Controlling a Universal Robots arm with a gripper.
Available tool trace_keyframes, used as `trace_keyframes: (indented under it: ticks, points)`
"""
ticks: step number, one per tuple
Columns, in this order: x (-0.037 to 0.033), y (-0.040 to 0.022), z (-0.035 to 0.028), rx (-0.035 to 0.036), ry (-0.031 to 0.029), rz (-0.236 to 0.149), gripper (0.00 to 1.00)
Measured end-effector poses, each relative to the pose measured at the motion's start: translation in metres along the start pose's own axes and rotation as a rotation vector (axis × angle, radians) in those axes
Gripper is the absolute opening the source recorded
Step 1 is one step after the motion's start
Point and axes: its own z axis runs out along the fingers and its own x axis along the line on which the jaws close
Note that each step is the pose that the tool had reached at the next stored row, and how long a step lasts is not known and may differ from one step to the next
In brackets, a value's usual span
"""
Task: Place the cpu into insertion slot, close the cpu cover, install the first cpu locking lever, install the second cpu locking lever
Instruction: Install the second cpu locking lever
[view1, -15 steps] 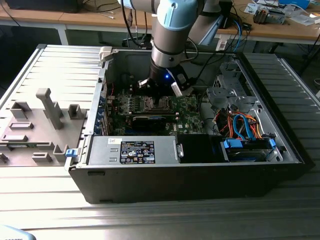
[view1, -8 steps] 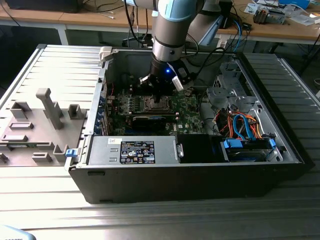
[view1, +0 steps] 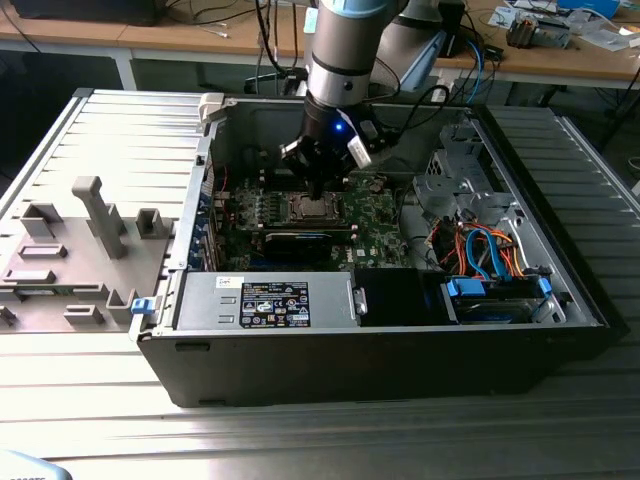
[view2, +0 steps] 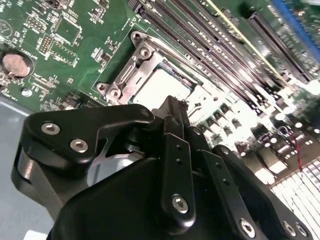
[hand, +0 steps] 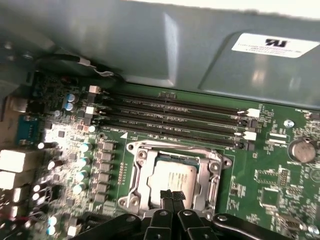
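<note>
We see the jaws pressed together into one narrow black tip, nothing held between them. The gripper (hand: 172, 196) hangs just above the near edge of the cpu (hand: 172, 177), which already lies flat in the insertion slot (hand: 141, 172), dull silver top up. In the second wrist view the gripper (view2: 175, 107) tip overlaps the cpu (view2: 160, 86); whether it touches we cannot tell. The cpu cover (hand: 210, 165) frames the chip, lying down around it (latched or not, we cannot tell).

Outward from the slot: the green motherboard (hand: 270, 185) carries a row of long dark memory slots (hand: 175, 117) just beside the socket, on the side facing the grey case wall (hand: 150, 45). A round coin battery (hand: 303, 150) sits on the board, well apart from the socket.

In the exterior view the gripper (view1: 318, 172) reaches down into an open computer case (view1: 400, 365), right over the socket (view1: 312, 208). A long black expansion card (view1: 300, 243) lies just beside the socket, toward the case's front. A bundle of orange and blue cables (view1: 480, 250) is at the exterior view's right of the board.

The case rests on a ribbed metal table (view1: 300, 440). A grey fixture tray (view1: 70, 250) stands at the exterior view's left of the case. Wooden desks (view1: 200, 40) with cables run behind.
</note>
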Motion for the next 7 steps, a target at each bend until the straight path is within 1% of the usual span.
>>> trace_keyframes:
  ticks: [7]
  points:
    - [0.0001, 0.0001, -0.0011, 0.0003, -0.0001, 0.0, 0.11]
